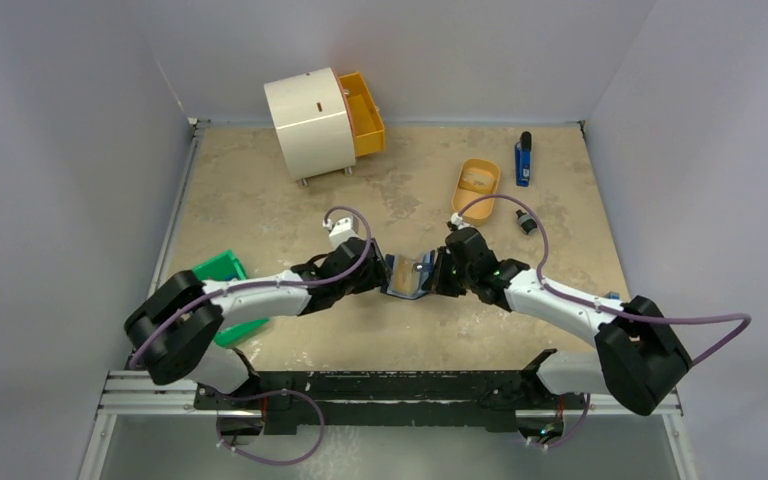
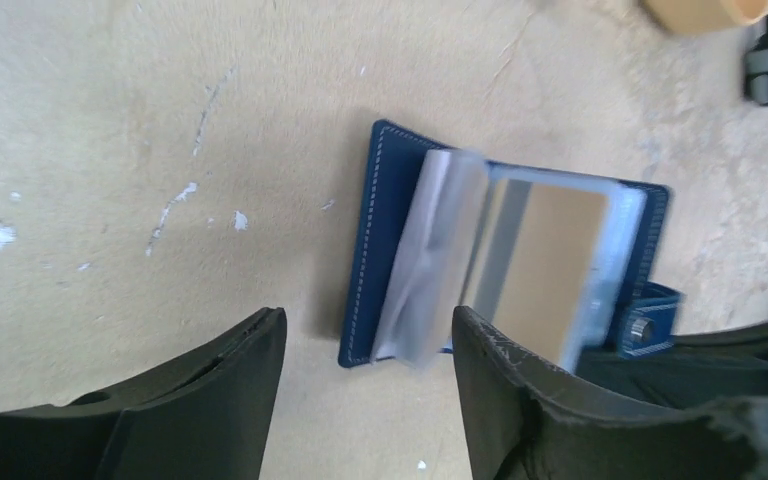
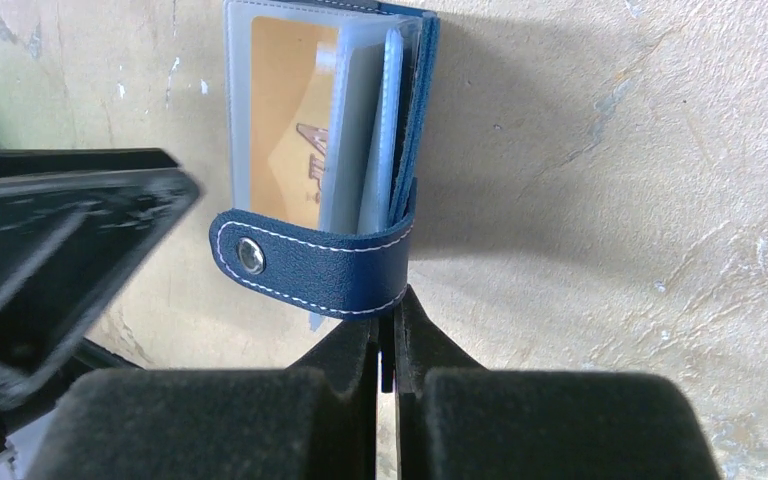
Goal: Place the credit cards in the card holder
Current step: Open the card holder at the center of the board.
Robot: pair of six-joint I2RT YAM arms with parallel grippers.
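The card holder [image 1: 408,275], a navy-blue wallet with a snap tab, is held open just above the table between my two grippers. My right gripper [image 3: 392,312] is shut on its cover edge just below the snap tab [image 3: 310,265]. A tan credit card [image 3: 285,130] sits in a clear sleeve inside; it also shows in the left wrist view [image 2: 545,260]. My left gripper [image 2: 365,395] is open and empty, just short of the wallet's near corner [image 2: 385,250], with loose clear sleeves [image 2: 440,260] between the covers. From above, the left gripper [image 1: 372,272] and the right gripper [image 1: 442,272] flank the wallet.
An orange oval tray [image 1: 476,185] with something tan inside lies at the back right. Near it are a blue stick-like item [image 1: 523,160] and a small dark item [image 1: 527,222]. A white drum with an orange drawer [image 1: 312,122] stands at the back. A green box [image 1: 222,270] is at the left.
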